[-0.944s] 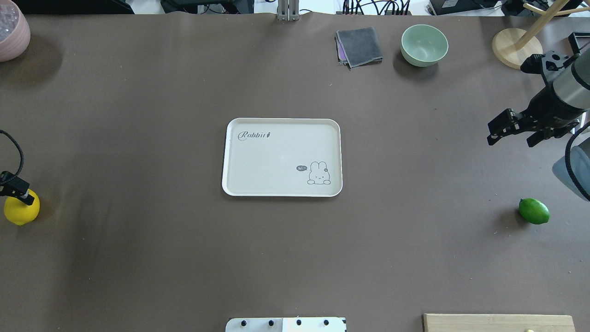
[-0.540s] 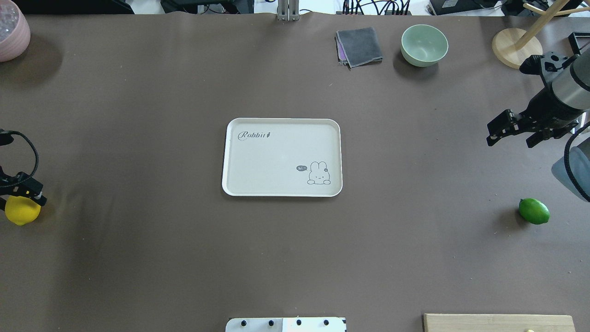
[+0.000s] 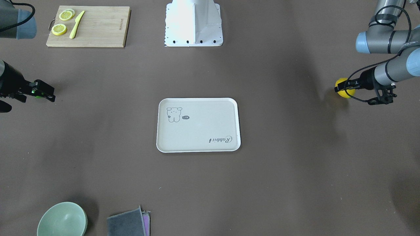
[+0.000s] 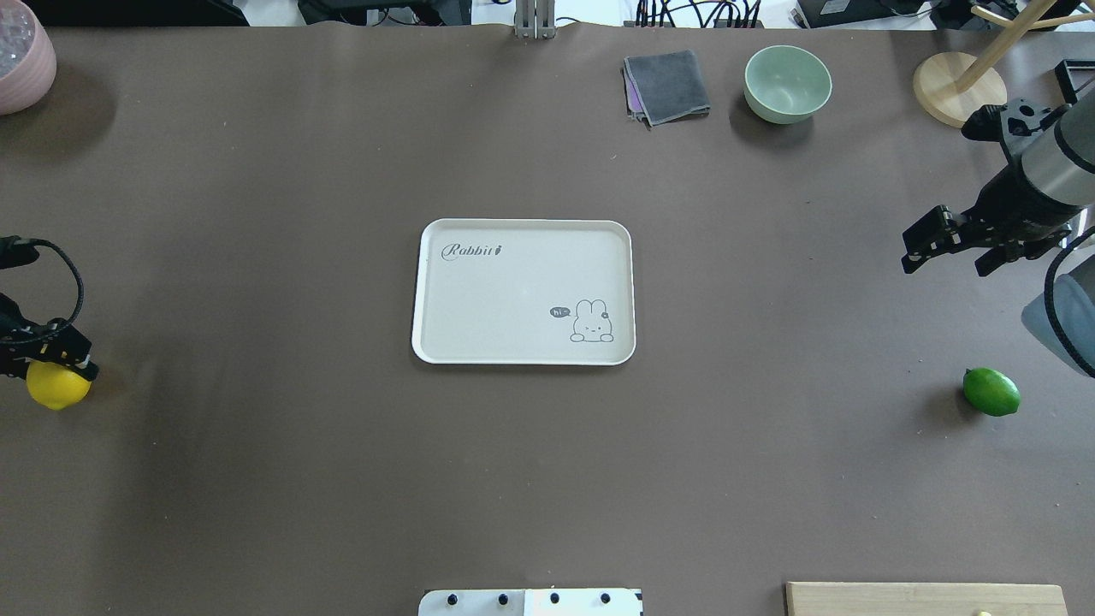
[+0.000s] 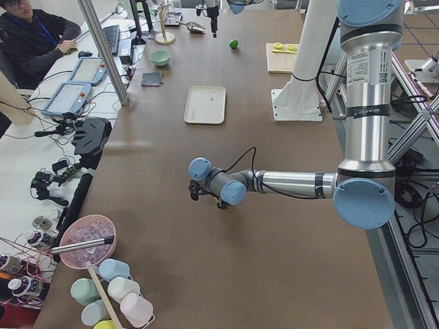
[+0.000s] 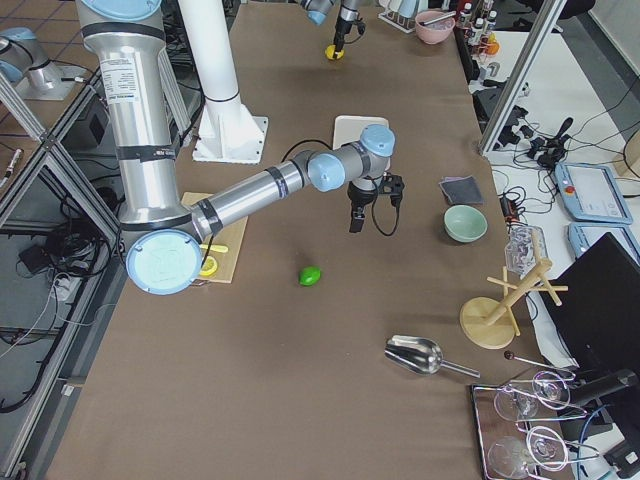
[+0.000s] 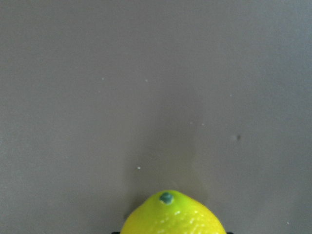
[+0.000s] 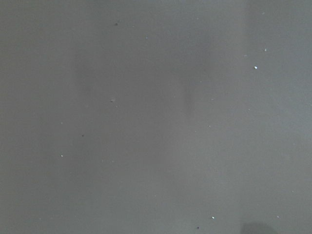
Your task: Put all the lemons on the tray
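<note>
The off-white tray with the rabbit drawing lies mid-table with nothing on it, also in the front view. The yellow lemon is at the far left edge. My left gripper is shut on it; the wrist view shows the lemon's tip just over the table. The green lemon lies on the table at the right, also in the right-side view. My right gripper hangs open and empty, beyond that lemon and apart from it.
A green bowl, a folded grey cloth and a wooden stand sit along the far edge. A pink bowl is at the far left corner. A cutting board with lemon slices lies near the robot base.
My left gripper has come further into view from the left edge. The yellow lemon has shifted a little to the right with it. The right gripper has barely moved.
</note>
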